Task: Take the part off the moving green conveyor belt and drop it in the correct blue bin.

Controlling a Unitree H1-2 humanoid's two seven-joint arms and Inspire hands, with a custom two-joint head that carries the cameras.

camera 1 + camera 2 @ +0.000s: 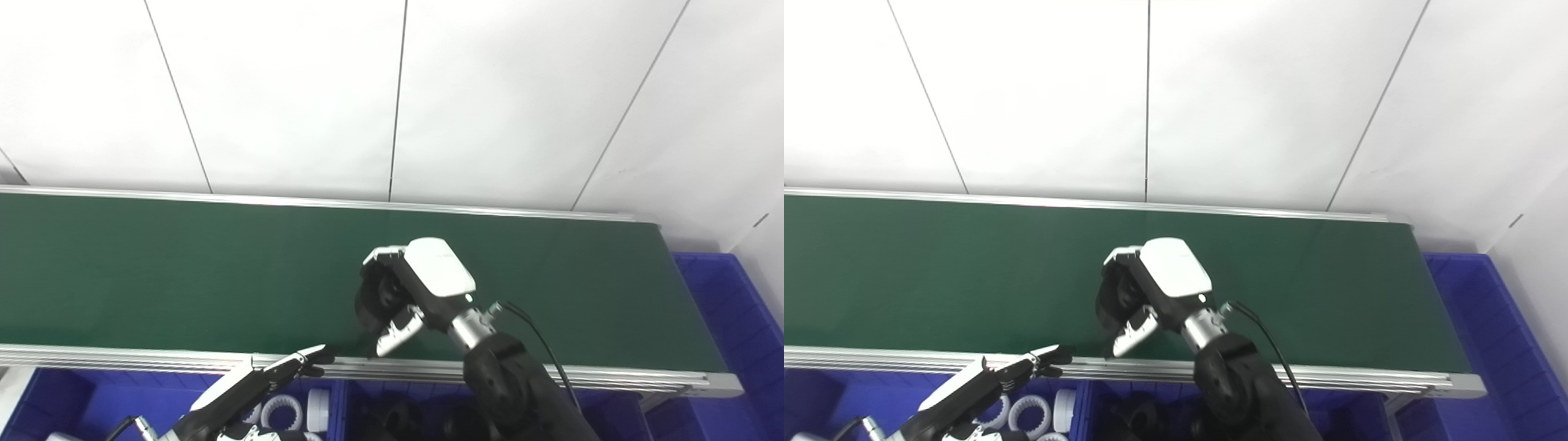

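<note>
The green conveyor belt (153,275) runs across the middle of the view. My right hand (416,288) is above the belt's near half, fingers curled down around a black part (371,304) held just over the belt surface. The part is partly hidden by the fingers; it also shows in the right eye view (1110,304). My left hand (257,383) is low at the front, fingers stretched out and apart, empty, with its fingertips at the belt's near rail (153,356).
Below the near rail, a blue bin (73,392) holds white ring parts (283,411). Beside it, a blue bin holds black parts (392,416). Another blue bin (735,306) stands at the belt's right end. A white panelled wall rises behind the belt.
</note>
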